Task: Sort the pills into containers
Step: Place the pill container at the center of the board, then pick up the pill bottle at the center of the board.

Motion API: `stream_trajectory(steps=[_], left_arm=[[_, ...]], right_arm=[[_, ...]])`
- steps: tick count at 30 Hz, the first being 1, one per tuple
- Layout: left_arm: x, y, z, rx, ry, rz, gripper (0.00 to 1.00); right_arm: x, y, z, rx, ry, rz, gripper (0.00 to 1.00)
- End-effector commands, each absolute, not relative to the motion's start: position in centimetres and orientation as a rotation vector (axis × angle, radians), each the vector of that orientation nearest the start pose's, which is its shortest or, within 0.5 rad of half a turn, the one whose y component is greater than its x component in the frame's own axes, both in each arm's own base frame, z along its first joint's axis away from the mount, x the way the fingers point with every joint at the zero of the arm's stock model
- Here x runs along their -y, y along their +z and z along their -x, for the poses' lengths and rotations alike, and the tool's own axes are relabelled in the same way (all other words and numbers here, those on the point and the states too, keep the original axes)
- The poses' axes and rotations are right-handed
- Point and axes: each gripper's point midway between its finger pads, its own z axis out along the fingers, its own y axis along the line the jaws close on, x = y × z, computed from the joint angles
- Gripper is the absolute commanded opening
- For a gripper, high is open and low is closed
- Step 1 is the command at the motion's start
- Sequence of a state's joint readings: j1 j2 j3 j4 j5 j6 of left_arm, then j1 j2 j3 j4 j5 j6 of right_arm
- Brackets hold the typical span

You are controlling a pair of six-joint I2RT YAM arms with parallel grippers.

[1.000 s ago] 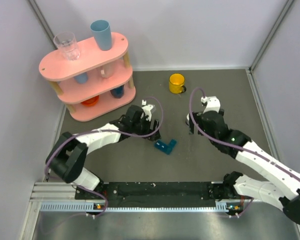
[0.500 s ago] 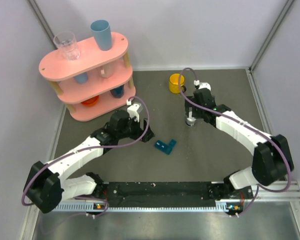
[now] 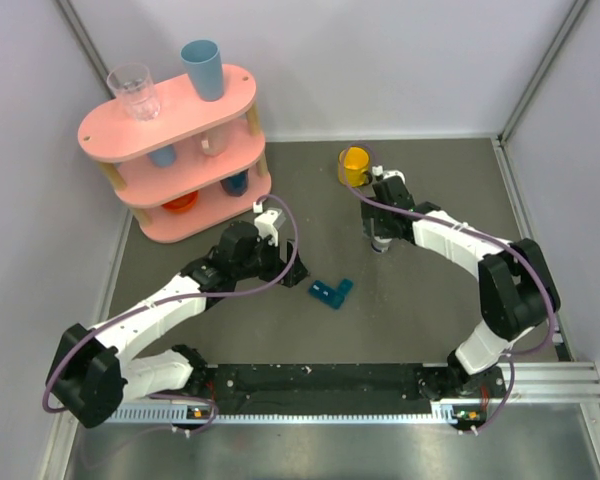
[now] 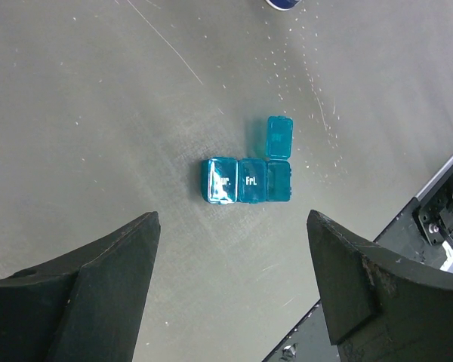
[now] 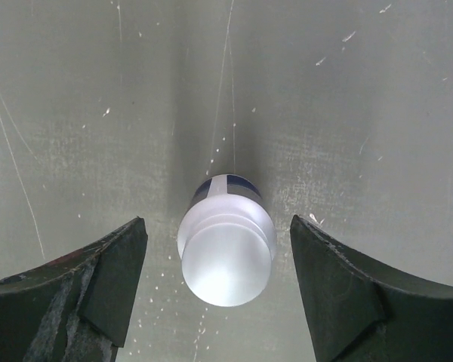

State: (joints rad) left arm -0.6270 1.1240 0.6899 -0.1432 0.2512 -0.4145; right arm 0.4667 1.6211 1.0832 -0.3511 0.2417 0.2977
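From above, the right jaws are hanging directly over a small white capped bottle (image 3: 380,243), with a yellow mug (image 3: 354,165) just beyond them. The left jaws are hovering near the dark-teal pill box (image 3: 330,291), which is lying on the grey bench (image 3: 430,320) just ahead of them.

From the left wrist, the left jaws are spread wide and gripping nothing. The pill box is lying ahead of them, centred on their gap and apart from both. One end lid (image 4: 279,136) is standing open, probably to receive pills. No pills are showing.

From the right wrist, the right jaws are spread, with the bottle standing between them untouched. They are probably lined up to grasp it.
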Motion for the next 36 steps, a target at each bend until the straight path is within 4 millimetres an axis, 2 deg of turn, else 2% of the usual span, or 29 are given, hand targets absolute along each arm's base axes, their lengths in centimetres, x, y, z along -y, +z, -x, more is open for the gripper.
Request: stream_trajectory(steps=[1, 8, 22, 25, 26, 28, 29, 30, 32, 33, 34, 35, 36], left_arm=[[24.8, 14.0, -23.6, -2.208, -0.880, -0.405, 0.84], [24.9, 14.1, -23.6, -2.205, -0.883, -0.413, 0.84], [24.9, 14.4, -23.5, -2.201, -0.885, -0.419, 0.84], [24.8, 14.5, -23.4, -2.202, -0.884, -0.420, 0.84], [24.8, 14.6, -23.4, -2.202, -0.883, -0.419, 0.84], [24.7, 15.0, -23.1, -2.200, -0.889, -0.423, 0.83], [24.7, 15.3, -23.0, -2.196, -0.894, -0.425, 0.83], [24.6, 16.1, -22.9, -2.175, -0.903, -0.428, 0.83], [24.5, 16.9, -22.5, -2.153, -0.918, -0.438, 0.83], [24.5, 18.3, -22.2, -2.109, -0.935, -0.443, 0.83], [24.4, 18.9, -21.9, -2.088, -0.945, -0.446, 0.83], [24.2, 20.5, -21.3, -2.035, -0.975, -0.457, 0.83], [24.1, 21.0, -20.8, -2.014, -0.987, -0.463, 0.83]], right_arm=[[-15.7, 9.7, -38.8, -2.385, 0.046, 0.095, 0.75], [-15.3, 8.9, -38.4, -2.408, 0.022, 0.101, 0.72], [-15.3, 8.1, -38.1, -2.438, 0.008, 0.130, 0.56], [-15.2, 8.4, -38.0, -2.436, 0.010, 0.133, 0.45], [-15.2, 8.5, -37.9, -2.437, 0.013, 0.137, 0.31], [-15.3, 9.4, -37.7, -2.425, 0.031, 0.137, 0.07], [-15.3, 10.0, -37.6, -2.419, 0.039, 0.135, 0.00], [-15.4, 10.4, -37.2, -2.423, 0.055, 0.141, 0.00], [-15.4, 12.8, -36.8, -2.379, 0.096, 0.134, 0.00], [-15.6, 13.4, -36.1, -2.383, 0.122, 0.144, 0.00], [-15.6, 15.2, -35.5, -2.347, 0.162, 0.146, 0.00], [-16.1, 15.9, -34.8, -2.349, 0.215, 0.156, 0.00], [-16.1, 16.3, -33.9, -2.360, 0.243, 0.164, 0.00]])
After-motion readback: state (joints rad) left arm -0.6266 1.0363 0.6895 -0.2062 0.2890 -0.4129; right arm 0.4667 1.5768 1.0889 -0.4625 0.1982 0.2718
